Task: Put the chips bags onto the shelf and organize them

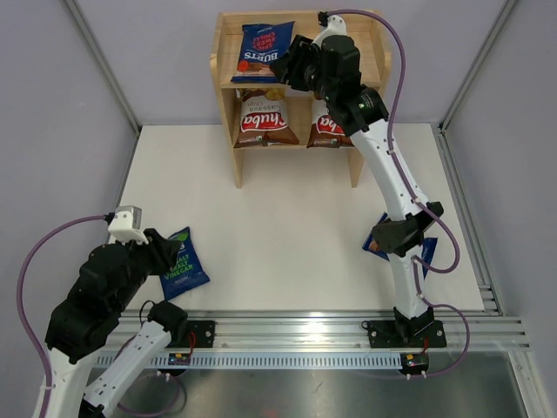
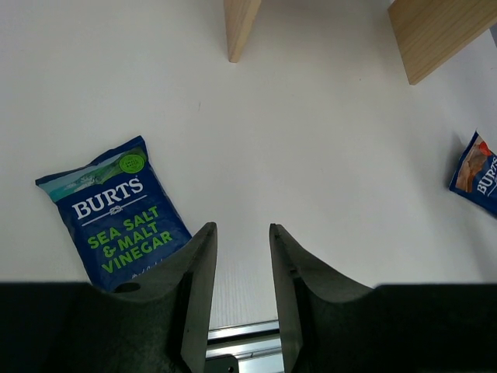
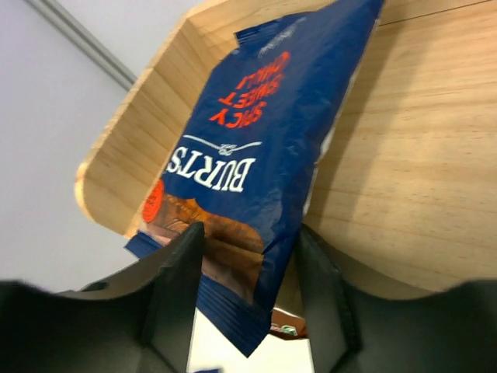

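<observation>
A dark blue Burts bag [image 1: 259, 45] lies on the top tier of the wooden shelf [image 1: 370, 52]. My right gripper [image 1: 285, 65] is open, and its fingers straddle this bag's near end [image 3: 256, 148] at the tier's front edge; the gripper [image 3: 250, 233] shows the same in the right wrist view. Two brown Chuba bags [image 1: 264, 122] [image 1: 326, 129] stand on the lower tier. A Burts sea salt bag [image 1: 184, 261] lies flat on the table at the left. My left gripper [image 2: 241, 229] is open and empty, near that bag [image 2: 116, 210]. A third Burts bag [image 1: 381, 237] lies under the right arm.
The shelf's two front legs [image 2: 241, 27] [image 2: 435, 35] stand on the white table. The third Burts bag also shows at the right edge of the left wrist view [image 2: 475, 175]. A metal rail [image 1: 305, 329] runs along the near edge. Grey walls enclose the sides.
</observation>
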You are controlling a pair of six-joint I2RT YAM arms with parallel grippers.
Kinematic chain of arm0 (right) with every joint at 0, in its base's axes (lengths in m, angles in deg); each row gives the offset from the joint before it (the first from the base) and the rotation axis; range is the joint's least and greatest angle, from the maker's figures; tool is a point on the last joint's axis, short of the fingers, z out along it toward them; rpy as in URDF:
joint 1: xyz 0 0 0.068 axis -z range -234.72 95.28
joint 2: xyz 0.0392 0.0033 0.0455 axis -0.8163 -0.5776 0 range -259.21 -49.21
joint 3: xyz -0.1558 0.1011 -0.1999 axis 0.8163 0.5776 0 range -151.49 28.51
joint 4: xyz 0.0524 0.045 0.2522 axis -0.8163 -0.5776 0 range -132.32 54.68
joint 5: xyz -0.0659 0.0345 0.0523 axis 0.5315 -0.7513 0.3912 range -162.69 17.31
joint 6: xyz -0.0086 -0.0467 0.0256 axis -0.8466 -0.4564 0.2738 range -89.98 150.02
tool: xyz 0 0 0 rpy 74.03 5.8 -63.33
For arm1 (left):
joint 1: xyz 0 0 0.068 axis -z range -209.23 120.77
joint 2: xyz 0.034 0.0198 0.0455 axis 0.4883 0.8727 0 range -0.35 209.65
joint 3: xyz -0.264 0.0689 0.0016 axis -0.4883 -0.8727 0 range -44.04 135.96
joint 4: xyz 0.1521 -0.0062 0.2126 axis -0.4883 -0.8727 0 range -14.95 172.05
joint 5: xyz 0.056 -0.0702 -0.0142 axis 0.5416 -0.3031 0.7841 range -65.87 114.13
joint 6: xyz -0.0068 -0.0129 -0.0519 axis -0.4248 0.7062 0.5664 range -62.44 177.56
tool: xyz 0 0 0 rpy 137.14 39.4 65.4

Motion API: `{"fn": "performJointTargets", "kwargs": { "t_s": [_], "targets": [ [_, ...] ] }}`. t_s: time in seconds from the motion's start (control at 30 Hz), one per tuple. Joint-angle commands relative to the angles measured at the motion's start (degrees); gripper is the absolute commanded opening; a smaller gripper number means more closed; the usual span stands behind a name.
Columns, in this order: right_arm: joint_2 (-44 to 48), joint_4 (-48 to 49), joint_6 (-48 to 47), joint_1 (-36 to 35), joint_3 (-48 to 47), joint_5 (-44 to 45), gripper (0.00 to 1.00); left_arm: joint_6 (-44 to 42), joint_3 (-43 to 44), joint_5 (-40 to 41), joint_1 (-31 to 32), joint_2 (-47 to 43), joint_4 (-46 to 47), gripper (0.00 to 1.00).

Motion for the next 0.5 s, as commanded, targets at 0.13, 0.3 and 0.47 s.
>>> {"fn": "performJointTargets", "kwargs": {
  "t_s": [0.13,0.3,0.47],
  "targets": [
    [-0.6,-0.8,-5.3,0.3,-1.5,3.6,0.44,-1.6,0.1,-1.6,-0.1,-0.9,1.2,0.37],
    [-2.8,1.5,-6.8,-1.6,-2.5,2.1,0.43,-1.7,0.2,-1.5,-0.1,-1.3,0.9,0.38],
    [-4.6,4.1,-5.6,-2.8,-3.1,0.6,0.43,-1.6,0.2,-1.4,-0.1,-1.3,0.9,0.38]
  ]
}}
